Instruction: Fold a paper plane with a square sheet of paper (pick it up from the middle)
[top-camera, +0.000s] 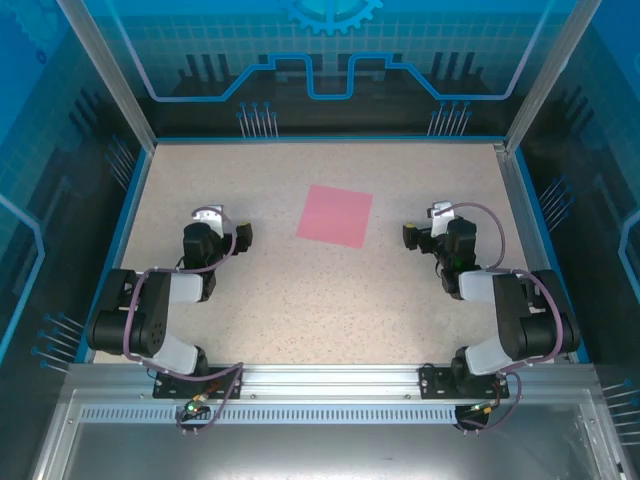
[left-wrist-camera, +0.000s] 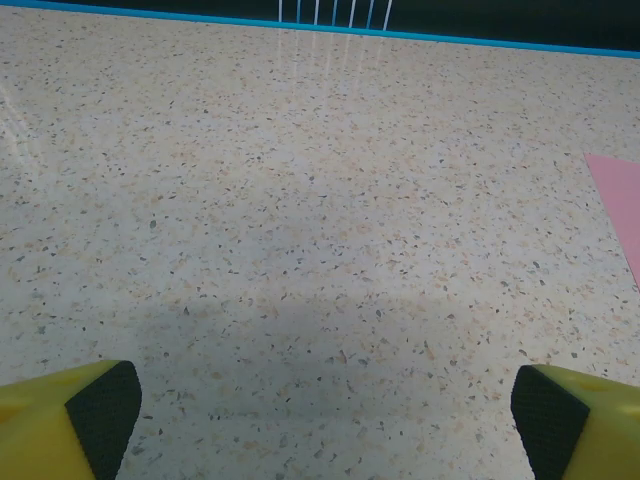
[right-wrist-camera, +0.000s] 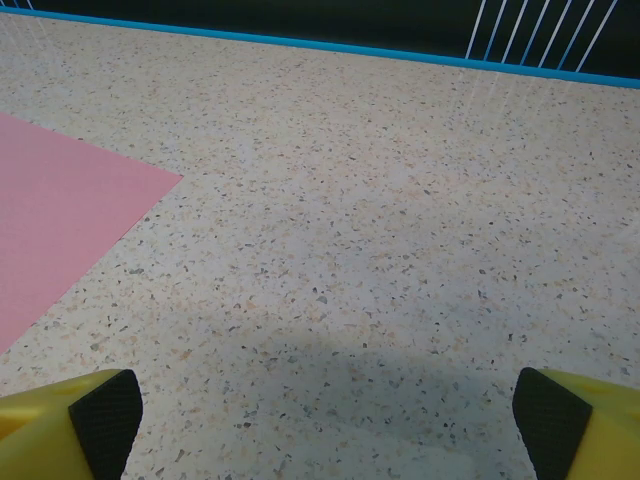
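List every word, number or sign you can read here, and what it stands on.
None can be read.
The square sheet of paper is plain pink.
The table is only speckled.
The back wall bears a blue gear outline and lines, with no letters.

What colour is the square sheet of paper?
Plain pink-red; the square sheet of paper shows best in the top view.

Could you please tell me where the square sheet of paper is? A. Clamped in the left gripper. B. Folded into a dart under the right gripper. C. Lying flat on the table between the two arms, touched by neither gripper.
C: the square sheet of paper lies flat and unfolded on the table, with the left gripper and right gripper open and apart from it.
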